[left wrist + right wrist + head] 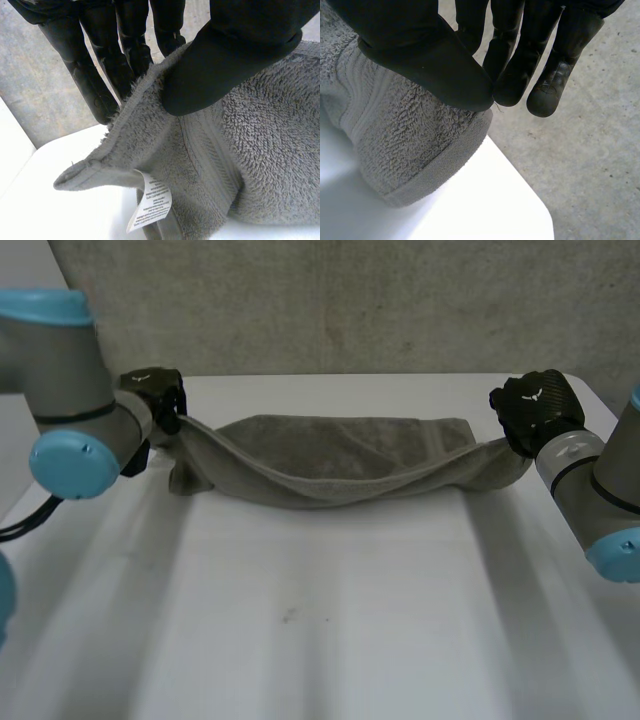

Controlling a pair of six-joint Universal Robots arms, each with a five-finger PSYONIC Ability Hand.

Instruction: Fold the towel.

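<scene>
My left hand (155, 400) and right hand (535, 410) pinch, thumb against fingers (122, 55), the ends of the grey terry towel (330, 455), its near edge raised off the white desk (320, 630) (middle sagging): first fold barely begun, I judge.

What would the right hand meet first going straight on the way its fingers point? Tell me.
Probably the grey concrete beyond the table's corner. The right hand, pinching the towel's end, points its fingertips off the table, with nothing between them and the concrete; how far is unclear.
</scene>
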